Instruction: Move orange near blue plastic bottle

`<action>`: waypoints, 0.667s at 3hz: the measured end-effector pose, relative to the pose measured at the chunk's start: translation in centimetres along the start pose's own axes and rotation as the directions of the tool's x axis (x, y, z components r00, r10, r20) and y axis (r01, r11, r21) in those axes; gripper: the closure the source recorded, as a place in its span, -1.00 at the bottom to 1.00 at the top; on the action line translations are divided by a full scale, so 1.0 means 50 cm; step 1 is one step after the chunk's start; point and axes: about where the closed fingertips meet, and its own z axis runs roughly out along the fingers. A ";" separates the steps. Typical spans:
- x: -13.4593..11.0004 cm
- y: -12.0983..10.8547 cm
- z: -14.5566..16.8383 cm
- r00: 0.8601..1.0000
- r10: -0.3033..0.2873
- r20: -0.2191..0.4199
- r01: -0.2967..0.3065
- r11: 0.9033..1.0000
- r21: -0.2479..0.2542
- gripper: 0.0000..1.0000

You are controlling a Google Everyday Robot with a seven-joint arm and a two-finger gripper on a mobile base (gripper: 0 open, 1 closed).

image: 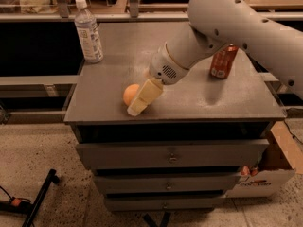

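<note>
Though half behind the claw [136, 106], round, smooth, plain orange [129, 94]

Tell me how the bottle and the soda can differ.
The bottle is tall, slim, clear with a white cap; the can is shorter and red-orange. The bottle stands back left, the can back right. Both stand upright. The end effector is at the orange, near the front edge.
</note>
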 end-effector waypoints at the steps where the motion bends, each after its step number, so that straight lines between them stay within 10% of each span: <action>1: -0.011 -0.002 0.017 1.000 -0.020 0.022 0.020 1.000 -0.007 -0.22; 2: -0.014 -0.005 0.029 0.999 -0.038 0.027 0.039 0.999 -0.009 0.20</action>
